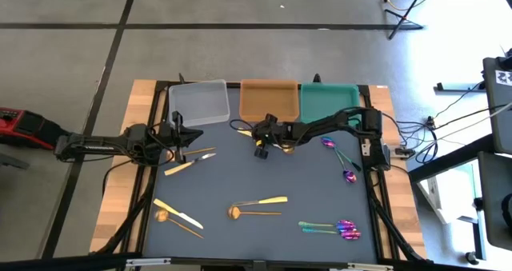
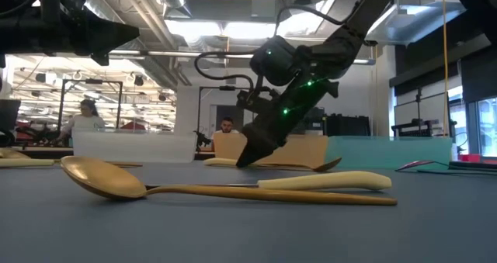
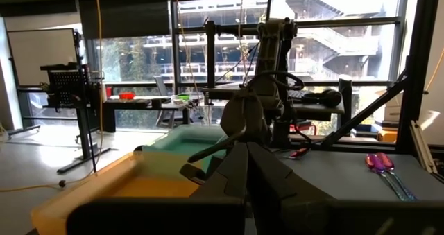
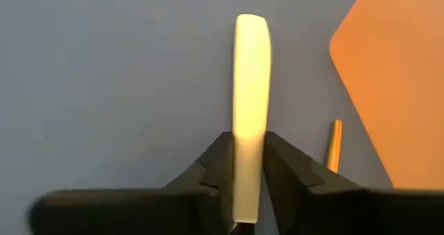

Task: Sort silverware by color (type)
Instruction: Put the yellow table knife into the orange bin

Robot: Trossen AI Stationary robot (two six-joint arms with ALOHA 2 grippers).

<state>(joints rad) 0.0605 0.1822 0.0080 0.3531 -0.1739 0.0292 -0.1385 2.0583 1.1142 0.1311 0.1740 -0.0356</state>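
- Since the pale gold handle (image 4: 250, 89) lies on the mat just beside the orange tray (image 4: 395, 82), its long axis runs straight out between the jaws.
- Your right gripper (image 4: 248, 167) has nearly closed, fingers flanking both handle edges.
- Left gripper (image 1: 182, 141): shut, empty, farther off.

Open mat (image 1: 240, 175) mid-table; scattered silverware (image 1: 256, 206) around; three trays (image 1: 268, 100) along far edge
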